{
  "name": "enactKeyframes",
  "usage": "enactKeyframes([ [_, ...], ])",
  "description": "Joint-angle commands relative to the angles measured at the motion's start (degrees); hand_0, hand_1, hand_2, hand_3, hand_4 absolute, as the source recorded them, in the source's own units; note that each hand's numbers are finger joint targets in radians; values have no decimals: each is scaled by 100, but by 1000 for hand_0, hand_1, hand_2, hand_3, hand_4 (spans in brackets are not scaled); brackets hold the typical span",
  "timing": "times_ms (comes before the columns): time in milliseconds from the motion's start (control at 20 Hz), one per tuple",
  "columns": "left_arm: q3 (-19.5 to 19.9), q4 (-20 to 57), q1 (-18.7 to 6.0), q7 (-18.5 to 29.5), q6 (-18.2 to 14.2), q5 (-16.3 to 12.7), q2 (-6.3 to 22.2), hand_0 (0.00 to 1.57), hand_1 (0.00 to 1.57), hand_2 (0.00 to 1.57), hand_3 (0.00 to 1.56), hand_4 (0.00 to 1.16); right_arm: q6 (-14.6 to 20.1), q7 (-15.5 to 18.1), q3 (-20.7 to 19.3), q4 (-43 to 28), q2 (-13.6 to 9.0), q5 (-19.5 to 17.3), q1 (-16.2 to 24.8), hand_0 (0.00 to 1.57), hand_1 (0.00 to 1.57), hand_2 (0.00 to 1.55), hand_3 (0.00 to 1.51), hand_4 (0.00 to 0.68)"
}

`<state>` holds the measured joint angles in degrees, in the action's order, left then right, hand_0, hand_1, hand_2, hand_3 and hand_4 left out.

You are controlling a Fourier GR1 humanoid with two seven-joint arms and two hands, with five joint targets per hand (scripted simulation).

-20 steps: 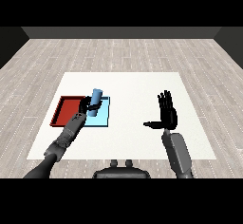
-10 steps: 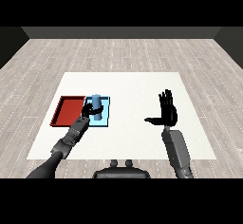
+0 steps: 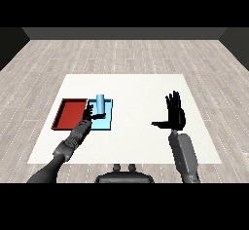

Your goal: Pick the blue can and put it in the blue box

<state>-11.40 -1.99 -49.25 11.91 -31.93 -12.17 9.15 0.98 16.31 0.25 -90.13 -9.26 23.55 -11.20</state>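
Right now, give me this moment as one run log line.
light blue cylindrical can: on its side in light blue tray | left hand: beside can, grip unclear | right hand: open, raised | red tray: beside

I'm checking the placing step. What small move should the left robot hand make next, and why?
Probably draw the left robot hand back toward the robot. The blue can lies on its side in the light blue tray, and the hand sits right beside it, so pulling straight away should avoid nudging it.
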Motion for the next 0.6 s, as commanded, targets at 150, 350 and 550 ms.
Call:
enactKeyframes([
  [150, 344, -414, -85, 407, -671, -208, -5, 0, 0, 0, 0, 0, -229, 85, 15, -276, -63, -21, 355, 0, 0, 0, 0, 0],
  [350, 822, -1745, -33, 2205, -255, -679, 20, 0, 0, 0, 0, 0, -20, 58, 166, -248, 100, -151, 144, 0, 0, 0, 0, 0],
  [550, 600, -2663, 239, 3061, 1200, -645, 75, 0, 0, 0, 0, 0, -173, 54, 217, 42, -51, -281, 143, 0, 0, 0, 0, 0],
])
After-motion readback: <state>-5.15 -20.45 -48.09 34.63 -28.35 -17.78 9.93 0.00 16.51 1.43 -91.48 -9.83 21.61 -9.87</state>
